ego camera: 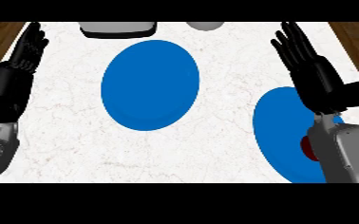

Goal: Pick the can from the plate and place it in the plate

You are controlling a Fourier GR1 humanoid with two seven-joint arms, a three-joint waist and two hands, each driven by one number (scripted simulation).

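Observation:
A blue plate (150, 84) lies in the middle of the white counter with nothing on it. A second blue plate (282, 132) sits at the lower right, partly under my right forearm. On it a red can (307, 147) shows only as a small sliver beside the forearm; the rest is hidden. My right hand (308, 71) is open, fingers straight and pointing away, above the right plate's far edge and past the can. My left hand (21, 59) rests open at the left edge, fingers up.
A grey-and-black appliance (117, 29) stands at the counter's far edge, and a grey rounded object (204, 25) sits to its right. Brown wood (346, 33) shows beyond the counter's far corners.

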